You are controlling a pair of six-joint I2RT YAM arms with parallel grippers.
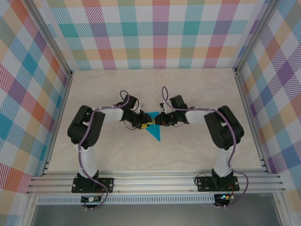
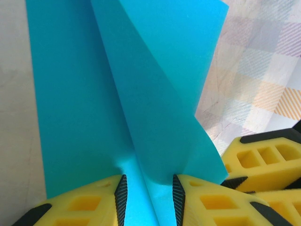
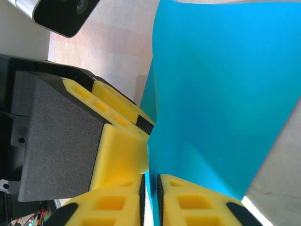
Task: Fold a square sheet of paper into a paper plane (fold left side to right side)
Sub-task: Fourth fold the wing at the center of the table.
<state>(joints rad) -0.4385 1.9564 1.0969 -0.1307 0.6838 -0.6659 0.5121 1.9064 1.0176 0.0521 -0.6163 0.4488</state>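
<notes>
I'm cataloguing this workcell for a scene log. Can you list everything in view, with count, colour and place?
paper: one, bright cyan, part-folded, at the table's centre between the two arms
table: one, pale beige marbled, under the arms and paper
walls: three, pastel plaid, at the back, left and right
frame rails: several, silver metal, along the near edge and up the corners
left arm: one, black, bolted at near left
right arm: one, black, bolted at near right
left end effector: one, yellow with black pads, part open around a ridge of the paper
right end effector: one, yellow with black pads, closed on the paper
</notes>
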